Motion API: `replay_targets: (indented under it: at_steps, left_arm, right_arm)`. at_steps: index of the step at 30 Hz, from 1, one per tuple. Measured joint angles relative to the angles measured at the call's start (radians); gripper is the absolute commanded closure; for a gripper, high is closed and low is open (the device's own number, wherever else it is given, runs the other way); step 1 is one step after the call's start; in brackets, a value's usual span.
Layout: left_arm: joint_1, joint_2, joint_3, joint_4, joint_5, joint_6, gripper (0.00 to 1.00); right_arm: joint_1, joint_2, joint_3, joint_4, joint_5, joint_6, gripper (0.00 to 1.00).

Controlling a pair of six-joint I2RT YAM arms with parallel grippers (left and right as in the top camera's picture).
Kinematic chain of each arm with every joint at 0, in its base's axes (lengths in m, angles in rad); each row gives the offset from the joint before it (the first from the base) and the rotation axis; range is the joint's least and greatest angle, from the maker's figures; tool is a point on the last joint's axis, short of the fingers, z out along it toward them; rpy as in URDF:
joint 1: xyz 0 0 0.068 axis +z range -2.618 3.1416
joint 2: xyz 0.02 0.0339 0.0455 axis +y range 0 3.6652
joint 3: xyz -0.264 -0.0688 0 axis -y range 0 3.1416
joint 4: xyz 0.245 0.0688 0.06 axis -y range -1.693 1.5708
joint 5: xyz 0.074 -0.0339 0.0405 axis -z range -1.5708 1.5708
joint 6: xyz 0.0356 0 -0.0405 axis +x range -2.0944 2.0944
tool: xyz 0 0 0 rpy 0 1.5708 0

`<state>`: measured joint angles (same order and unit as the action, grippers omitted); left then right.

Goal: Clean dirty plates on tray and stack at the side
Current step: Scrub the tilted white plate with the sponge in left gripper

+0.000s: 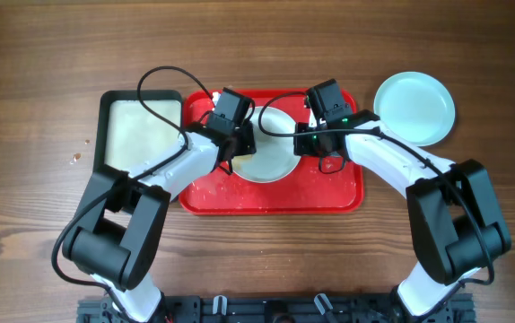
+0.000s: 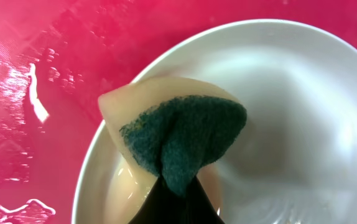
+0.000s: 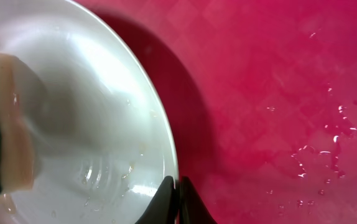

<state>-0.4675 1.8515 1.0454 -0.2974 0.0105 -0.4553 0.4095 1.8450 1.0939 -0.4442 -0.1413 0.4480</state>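
Note:
A white plate (image 1: 271, 154) lies on the red tray (image 1: 275, 199), wet inside. My left gripper (image 1: 236, 144) is shut on a yellow sponge with a green scouring side (image 2: 178, 134) and presses it into the plate (image 2: 290, 124) near its left rim. My right gripper (image 1: 318, 142) is shut on the plate's right rim (image 3: 177, 186); the plate (image 3: 91, 93) and the sponge's edge (image 3: 4, 143) show in that view. A pale turquoise plate (image 1: 414, 108) sits on the table right of the tray. I cannot tell if another plate lies under it.
A smaller black-rimmed tray with a pale inside (image 1: 141, 130) stands against the red tray's left side. Water drops lie on the red tray's surface (image 3: 328, 143). Bare wooden table surrounds the trays.

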Motion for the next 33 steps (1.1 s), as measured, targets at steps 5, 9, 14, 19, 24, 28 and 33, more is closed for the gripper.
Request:
replay_targets:
  at_steps: [5, 9, 14, 19, 24, 28, 33]
  left_arm:
    - [0.005, 0.005, 0.0, 0.018, 0.088, -0.023, 0.93]
    - [0.005, 0.018, 0.0, 0.056, 0.196, -0.038, 0.91]
    - [0.005, 0.022, 0.0, 0.069, 0.26, -0.041, 0.95]
    - [0.003, -0.018, -0.001, 0.056, 0.276, -0.044, 0.96]
    - [-0.004, -0.196, -0.001, 0.045, 0.208, -0.044, 0.96]
    - [-0.003, -0.316, -0.001, 0.044, 0.122, -0.036, 0.96]
    - [-0.004, -0.325, -0.001, -0.005, 0.053, -0.036, 0.96]
  right_arm:
    - [0.0, 0.0, 0.0, 0.0, 0.008, 0.0, 0.96]
    - [0.0, 0.0, 0.0, 0.0, 0.008, 0.0, 0.96]
    - [0.0, 0.0, 0.0, 0.0, 0.008, 0.0, 0.96]
    - [0.0, 0.0, 0.0, 0.001, 0.008, 0.0, 0.96]
    - [0.0, 0.0, 0.0, 0.004, 0.008, 0.0, 0.96]
    - [0.0, 0.0, 0.0, 0.005, 0.008, 0.0, 0.96]
    - [0.0, 0.0, 0.0, 0.005, 0.008, 0.0, 0.96]
